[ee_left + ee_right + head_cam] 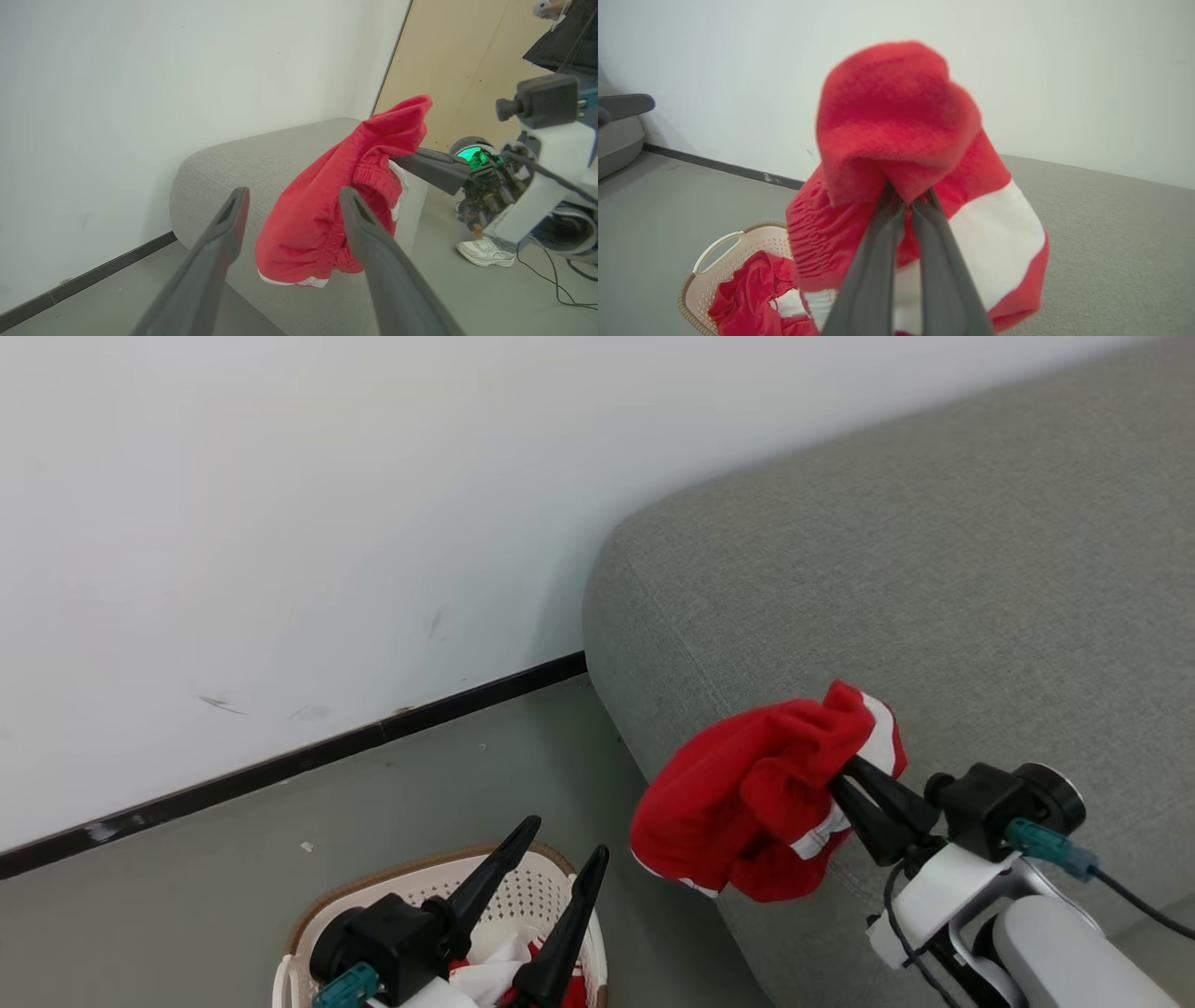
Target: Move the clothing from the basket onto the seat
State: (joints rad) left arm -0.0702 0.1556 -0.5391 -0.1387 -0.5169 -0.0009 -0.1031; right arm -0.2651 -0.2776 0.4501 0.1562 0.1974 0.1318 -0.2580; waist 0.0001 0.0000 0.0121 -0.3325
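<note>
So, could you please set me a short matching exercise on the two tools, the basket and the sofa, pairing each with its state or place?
Column one:
1. right tool
2. left tool
3. basket
4. sofa

Column two:
a. stands on the floor with red and white fabric inside
b. shut on the red clothing
c. grey-green, beside the white wall
d. open, holding nothing

Pairs: 1-b, 2-d, 3-a, 4-c.
</note>
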